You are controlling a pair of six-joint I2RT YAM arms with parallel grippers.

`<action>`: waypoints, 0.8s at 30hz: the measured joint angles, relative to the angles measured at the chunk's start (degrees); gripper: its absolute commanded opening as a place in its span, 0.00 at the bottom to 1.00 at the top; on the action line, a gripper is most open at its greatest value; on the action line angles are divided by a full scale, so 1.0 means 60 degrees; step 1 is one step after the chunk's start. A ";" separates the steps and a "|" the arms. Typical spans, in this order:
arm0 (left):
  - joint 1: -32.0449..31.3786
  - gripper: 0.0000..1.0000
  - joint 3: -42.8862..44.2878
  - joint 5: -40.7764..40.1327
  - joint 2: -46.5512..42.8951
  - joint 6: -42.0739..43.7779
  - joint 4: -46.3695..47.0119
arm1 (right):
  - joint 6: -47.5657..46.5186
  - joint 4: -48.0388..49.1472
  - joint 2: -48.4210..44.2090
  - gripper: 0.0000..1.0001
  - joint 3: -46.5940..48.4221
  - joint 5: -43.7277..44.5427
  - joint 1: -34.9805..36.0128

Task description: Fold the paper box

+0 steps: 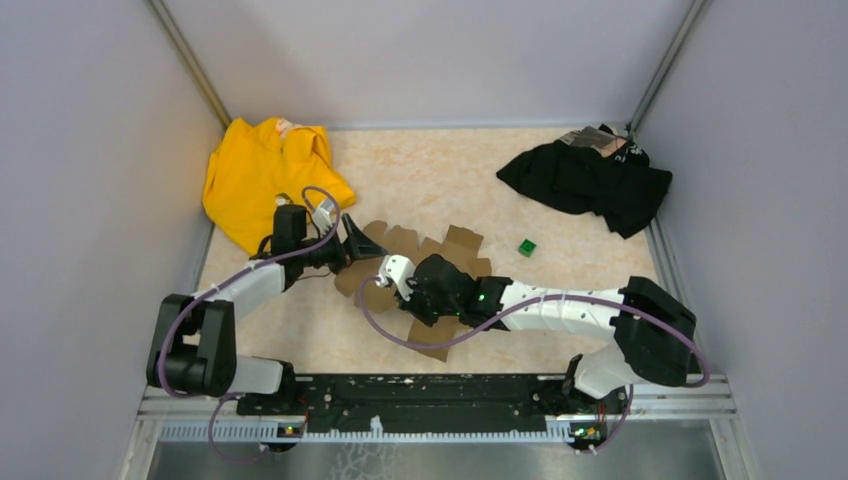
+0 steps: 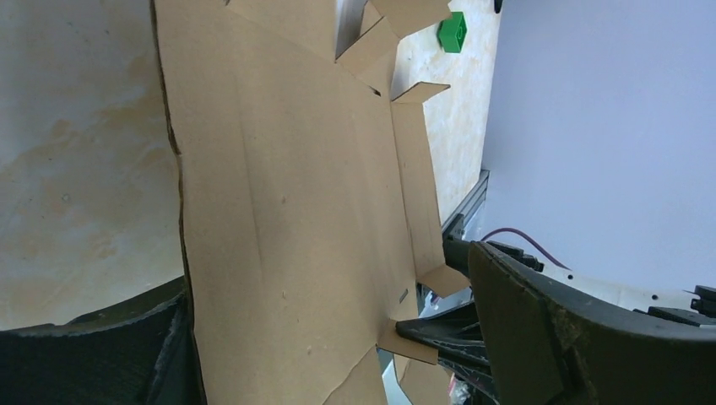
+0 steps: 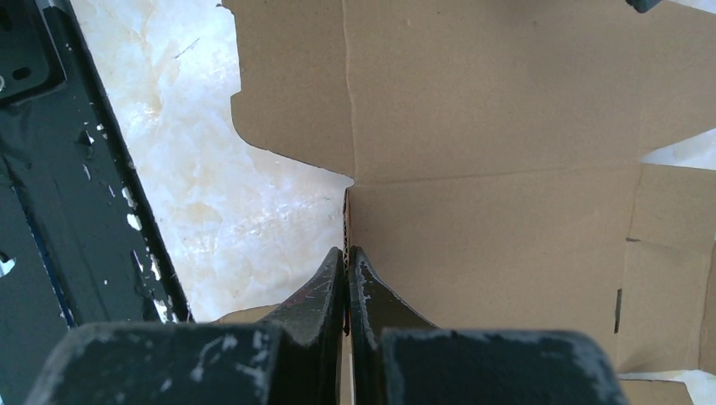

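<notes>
- The worktop (image 1: 440,170) is viewed from high above its near edge, facing down.
- The box (image 2: 287,211) is viewed close up from each wrist.
- The box is shared by all three views.

The box (image 1: 455,245) is held up mid-desk (image 1: 440,170) by the right gripper, with the cube (image 1: 527,246) just right of it. The left cloth (image 1: 265,170) sits at the back left and the right cloth (image 1: 590,180) at the back right. The left gripper (image 1: 368,248) is over the box's left edge, the right gripper (image 3: 347,257) on its near part.
</notes>
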 measured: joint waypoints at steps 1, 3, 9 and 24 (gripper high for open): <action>0.0000 0.85 -0.0015 0.0033 0.0000 -0.0007 0.0007 | 0.0000 0.0000 0.0000 0.00 0.0000 0.0000 0.0000; 0.0000 0.69 -0.0018 0.0095 0.0000 0.0004 0.0029 | -0.0004 0.0007 0.0000 0.00 0.0000 -0.0004 0.0000; 0.0000 0.18 0.0000 0.0160 0.0237 0.0120 0.0091 | -0.0004 -0.0062 0.0000 0.00 0.0000 -0.0025 0.0004; -0.0463 0.07 0.4156 -0.1184 0.0619 0.2605 -0.4419 | 0.0244 0.0514 -0.0306 0.29 -0.0015 0.0761 0.0000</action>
